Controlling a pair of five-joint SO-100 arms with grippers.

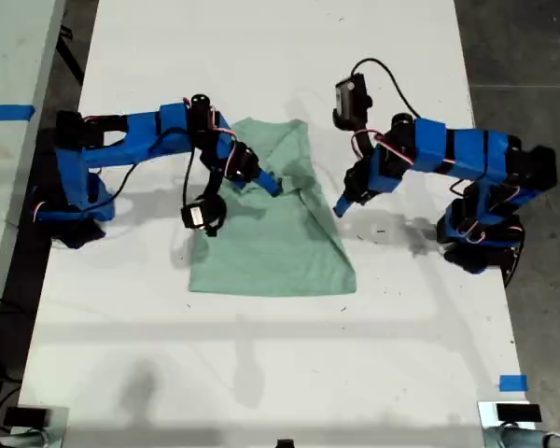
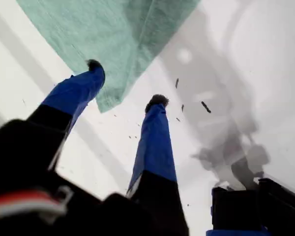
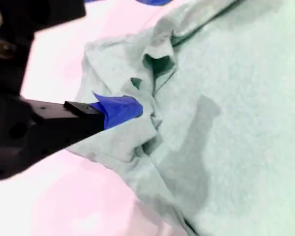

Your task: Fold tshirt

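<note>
The pale mint-green tshirt (image 1: 271,252) lies mid-table, partly folded, with its upper part bunched and a flap drawn diagonally across it. My second gripper (image 1: 269,184), on the arm from the exterior view's left, hovers over that bunched part. In the second wrist view its blue finger (image 3: 119,110) is above gathered folds of the tshirt (image 3: 236,98), the gripper open. My first gripper (image 1: 341,205), on the arm from the exterior view's right, hovers just off the shirt's edge. It stands open (image 2: 125,83) with nothing held, a corner of the tshirt (image 2: 123,29) lying beyond its fingertips.
The white table (image 1: 261,373) runs on towards the camera. A blue tape mark (image 1: 512,383) sits near its corner at the exterior view's lower right. Both arm bases (image 1: 70,187) (image 1: 485,233) stand at the table's sides. Small dark specks (image 2: 205,106) dot the surface by my first gripper.
</note>
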